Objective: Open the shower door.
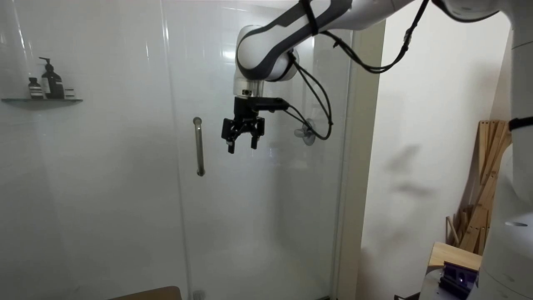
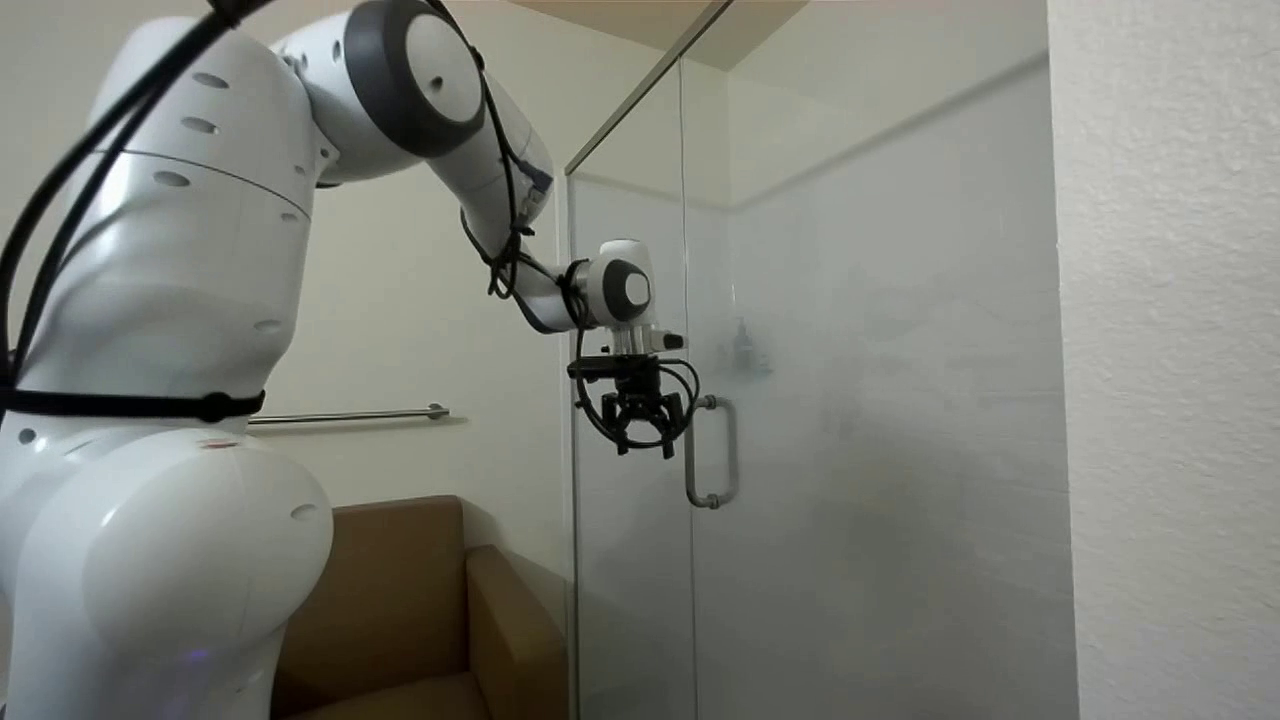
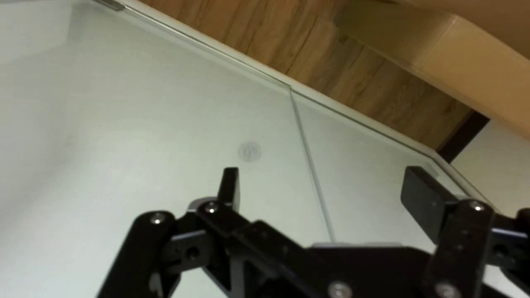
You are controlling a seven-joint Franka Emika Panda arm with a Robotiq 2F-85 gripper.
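The arm (image 1: 270, 42) bends over and slopes down to the wrist (image 1: 248, 88), below which the gripper (image 1: 242, 148) hangs pointing downward, its two fingers (image 3: 428, 203) spread well apart

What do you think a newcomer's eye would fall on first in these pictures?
Most likely the white arm, which looms large on the left side of an exterior view. At its end, the black hand hangs open, pointing down, in front of the shower door. The upright metal handle would probably come next, on that pale door, left of the hand in an exterior view.
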